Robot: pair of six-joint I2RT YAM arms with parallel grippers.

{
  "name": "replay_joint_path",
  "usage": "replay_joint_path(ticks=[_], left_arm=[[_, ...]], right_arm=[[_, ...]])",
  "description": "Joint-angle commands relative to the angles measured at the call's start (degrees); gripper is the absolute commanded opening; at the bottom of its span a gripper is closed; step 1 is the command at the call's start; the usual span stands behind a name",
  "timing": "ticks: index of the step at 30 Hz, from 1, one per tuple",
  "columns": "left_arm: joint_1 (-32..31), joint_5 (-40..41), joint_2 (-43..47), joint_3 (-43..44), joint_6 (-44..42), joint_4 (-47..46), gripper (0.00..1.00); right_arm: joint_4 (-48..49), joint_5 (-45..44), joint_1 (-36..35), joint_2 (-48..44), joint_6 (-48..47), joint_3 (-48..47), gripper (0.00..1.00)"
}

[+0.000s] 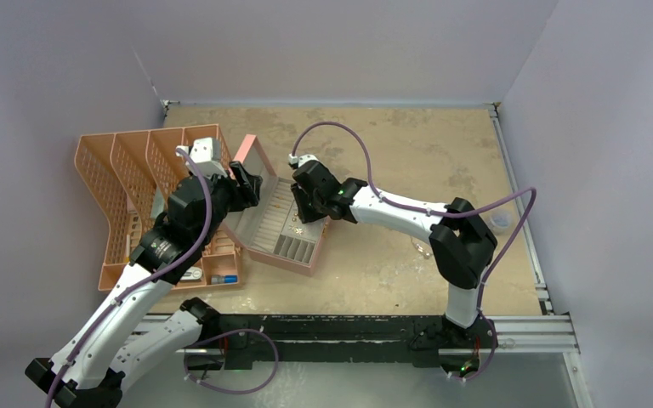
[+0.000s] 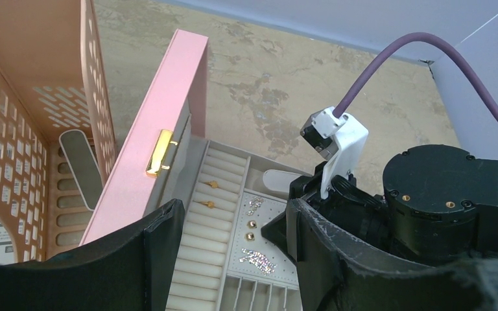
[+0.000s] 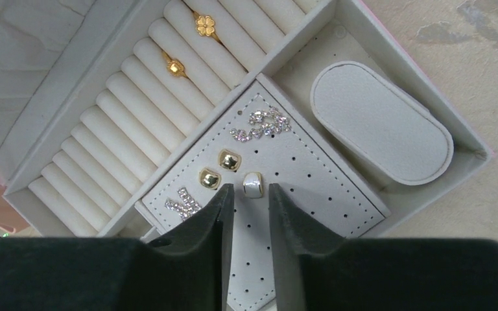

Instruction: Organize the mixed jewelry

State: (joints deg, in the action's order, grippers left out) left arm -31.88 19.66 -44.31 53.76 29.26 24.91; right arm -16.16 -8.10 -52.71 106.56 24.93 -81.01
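While both arms stretch forward from their bases, we count from above one open pink jewelry box (image 1: 285,259), one peach file rack (image 1: 106,183) beside it, one clear cup (image 1: 500,221) at the right edge of the surface (image 1: 408,144), and one faint silvery hoop (image 1: 421,247) lying near the right arm's elbow. The left arm bends up and over the rack, and the left fingers (image 1: 245,183) sit at the raised lid (image 1: 255,157). The right arm folds back on itself, and the right fingers (image 1: 304,208) point down into the box.

From the left wrist we see two gold rings (image 2: 212,184) seated in the cream rolls (image 2: 198,259), two gold studs (image 2: 251,224) and two crystal pieces (image 2: 257,262). The left fingers (image 2: 104,272) are released and spread wide with nothing between them, and the lid rises just beside one of them.

From the right wrist we again count two gold rings, two gold studs and two crystal pieces, plus one white-faced stud (image 3: 253,183) and one oval pad (image 3: 381,123). The right fingers (image 3: 207,246) are released and narrowly parted, their tips flanking the white-faced stud on the perforated panel (image 3: 311,188) without touching it.
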Motion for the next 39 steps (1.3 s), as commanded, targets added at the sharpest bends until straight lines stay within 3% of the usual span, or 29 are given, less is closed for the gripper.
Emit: replay_joint_path(ticks=[1,5,16,19,28,34,39], left_arm=[[0.26,-1.16,-0.02,0.12,-1.48,-2.15,0.59],[0.24,-1.62,-0.47,0.15,-1.50,-2.21,0.59],[0.26,-5.82,-0.73,-0.43,-1.74,-4.27,0.60],[0.24,-9.61,-0.76,-0.49,-1.59,-5.36,0.61],[0.25,-22.59,-1.54,1.31,-0.11,-6.41,0.68],[0.25,-31.33,-4.96,3.33,2.18,-6.30,0.71],[0.11,-42.45,-10.17,4.73,1.96,-7.05,0.68]], right_arm=[[1.95,-0.42,-0.11,-1.62,1.11,0.55,0.33],[2.48,0.65,-0.03,-2.38,1.58,-0.09,0.41],[4.45,-1.84,2.19,-10.34,6.21,3.01,0.43],[2.85,-6.05,5.08,-15.67,11.47,4.97,0.43],[-0.48,-16.99,15.96,-29.36,24.27,22.42,0.43],[0.81,-17.84,19.82,-31.50,26.97,31.49,0.42],[4.83,-18.37,21.85,-29.92,24.80,36.12,0.34]])
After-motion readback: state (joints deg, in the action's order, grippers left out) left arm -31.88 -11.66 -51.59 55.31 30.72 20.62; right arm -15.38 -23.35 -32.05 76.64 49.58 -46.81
